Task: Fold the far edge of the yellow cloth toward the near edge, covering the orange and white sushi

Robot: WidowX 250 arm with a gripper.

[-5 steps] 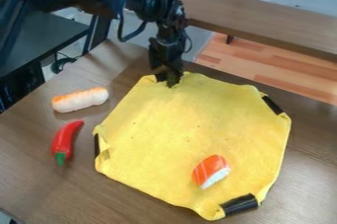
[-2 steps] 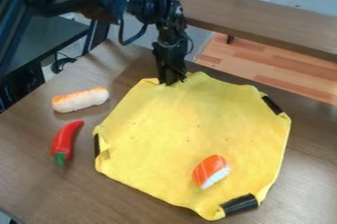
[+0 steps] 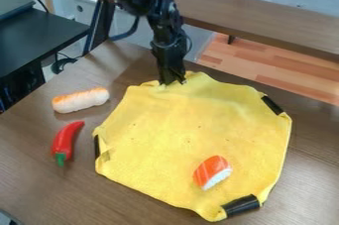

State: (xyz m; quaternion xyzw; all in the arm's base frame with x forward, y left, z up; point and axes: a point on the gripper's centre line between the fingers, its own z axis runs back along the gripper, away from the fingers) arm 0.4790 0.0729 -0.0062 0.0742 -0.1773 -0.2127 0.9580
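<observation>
- Cloth (image 3: 189, 125), yellow, spreads over the brown table (image 3: 39, 189), its far edge rumpled and its outline many-sided.
- It looks light, soft and limp, likely to fold or bunch where it is pulled rather than move as one stiff sheet; it seems neither fragile nor especially slippery.
- The best hold would be a thin pinch on a raised fold or loose bit of the rim, since the flat middle offers little to grasp.
- Black patches (image 3: 241, 206) show at some of its corners; they may be stiffer than the rest, though that is a guess from their look.
- The gripper (image 3: 172, 81) hangs down at the cloth's far edge, left of that edge's middle as the camera sees it, and appears to touch the fabric there. Nearly all of the cloth lies on the camera's side of it.
- Its tip is dark and small against the folds; it is closed, but one cannot fairly tell whether it has the fabric pinched.
- An orange-and-white sushi piece (image 3: 212, 172) rests on the near part of the cloth, well apart from the gripper, and its weight could drag on the fabric.
- Beside the cloth, on the camera's left, lie a shrimp piece (image 3: 81, 100) and, nearer the camera, a red pepper (image 3: 65, 139), both on the table.
</observation>
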